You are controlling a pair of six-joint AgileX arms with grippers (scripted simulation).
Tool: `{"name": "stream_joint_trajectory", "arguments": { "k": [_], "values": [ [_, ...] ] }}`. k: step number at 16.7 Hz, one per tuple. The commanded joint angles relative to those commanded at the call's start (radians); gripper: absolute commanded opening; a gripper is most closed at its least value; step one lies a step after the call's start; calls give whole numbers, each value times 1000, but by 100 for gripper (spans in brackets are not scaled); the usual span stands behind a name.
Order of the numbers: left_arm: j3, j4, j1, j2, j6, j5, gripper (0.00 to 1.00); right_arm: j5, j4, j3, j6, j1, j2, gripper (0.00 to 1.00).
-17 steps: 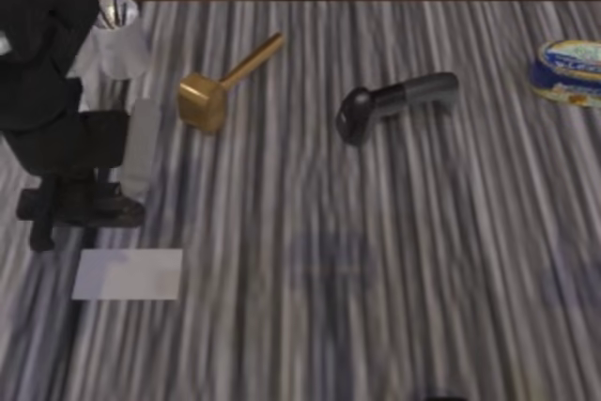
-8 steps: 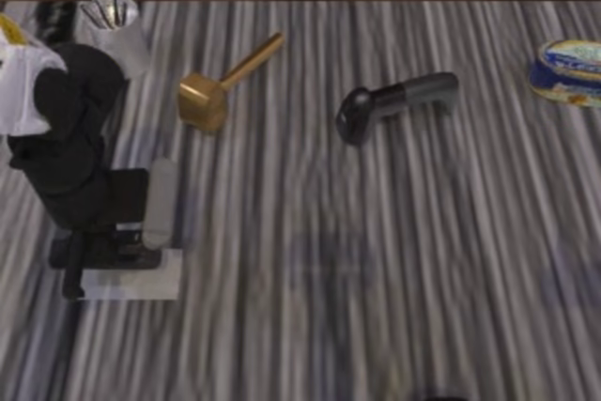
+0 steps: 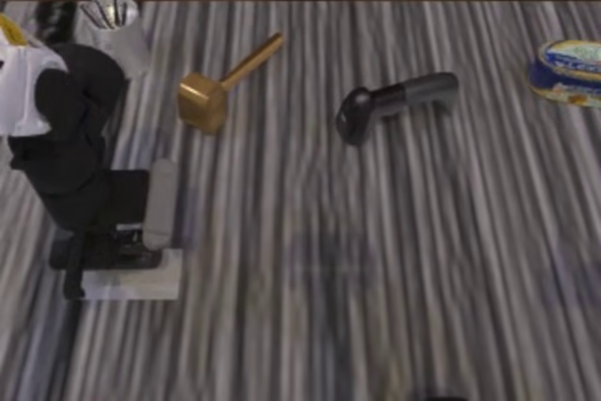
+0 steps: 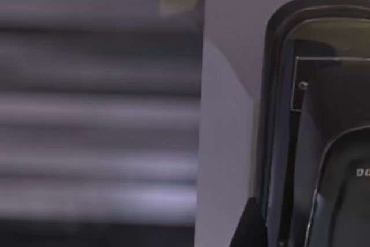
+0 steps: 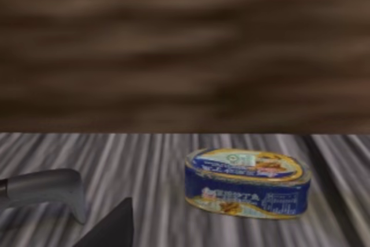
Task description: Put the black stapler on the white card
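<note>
A grey-striped table (image 3: 376, 260) carries a white card (image 3: 141, 284); brass mallet (image 3: 218, 86); barcode scanner (image 3: 394, 103); blue tin (image 3: 566, 70); pen cup (image 3: 117, 35).

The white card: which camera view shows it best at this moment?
The top view shows it best: the white card lies at the table's left, partly covered by the black stapler in the left pincer. The left wrist view shows only a pale strip of the white card beside the black stapler. The right wrist view does not show it.

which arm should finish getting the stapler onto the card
Left. Its claw is over the white card at the table's left, with the black stapler beneath it. The right arm is barely in view.
</note>
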Motion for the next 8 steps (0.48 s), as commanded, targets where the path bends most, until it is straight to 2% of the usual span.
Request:
{"name": "stream_joint_trajectory", "arguments": {
  "k": [7,8],
  "values": [
    [0,0,0,0,0,0,98,0,0,0,0,0,0,100],
    [0,0,0,0,0,0,100,0,0,0,0,0,0,100]
  ]
}}
